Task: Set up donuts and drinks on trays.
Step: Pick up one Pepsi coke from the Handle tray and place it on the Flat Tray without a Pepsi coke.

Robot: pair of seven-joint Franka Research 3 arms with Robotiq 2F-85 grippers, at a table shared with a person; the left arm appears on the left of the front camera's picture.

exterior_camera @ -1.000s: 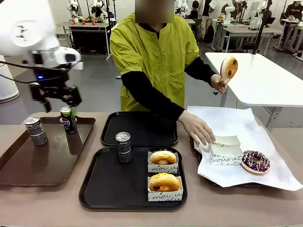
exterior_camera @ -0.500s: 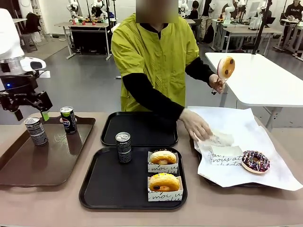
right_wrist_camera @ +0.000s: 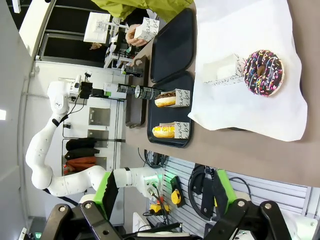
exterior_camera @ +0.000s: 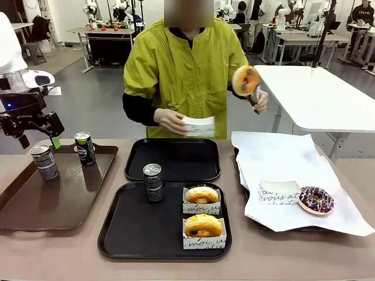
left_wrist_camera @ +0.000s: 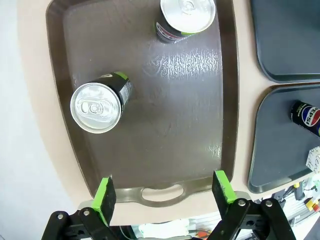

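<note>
— Tabletop (exterior_camera: 64,257) first: our left gripper (left_wrist_camera: 164,186) hangs over the brown tray (left_wrist_camera: 150,130), with its fingers spread wide and nothing between them.

— Where are the drinks?

— Two wait on that tray. One can (left_wrist_camera: 97,106) stands just beyond one fingertip, and the other can (left_wrist_camera: 187,17) is farther out, ahead of the gap. A third can (exterior_camera: 153,182) already stands on the near black tray (exterior_camera: 132,231), beside two sleeved donuts (exterior_camera: 202,198).

— What could go wrong for us?

— We judge the nearer can off-centre to our fingers (closer to one pad than the other). If we go straight down, a pad could land on its rim and knock it over, and these slim cans look easy to tip.

— And on the way across?

— The far black tray (exterior_camera: 173,161) is bare, but the person is busy just past it. One hand (exterior_camera: 170,121) holds a paper sleeve (exterior_camera: 199,126), and the other hand (exterior_camera: 262,100) raises a glazed donut (exterior_camera: 245,80). If we swing a can that way, we could meet them.

— Our right gripper (right_wrist_camera: 165,192)?

— Its fingers are apart and empty. The sprinkled donut (right_wrist_camera: 263,72) lies on white paper (right_wrist_camera: 220,35), well beyond its fingertips.
</note>
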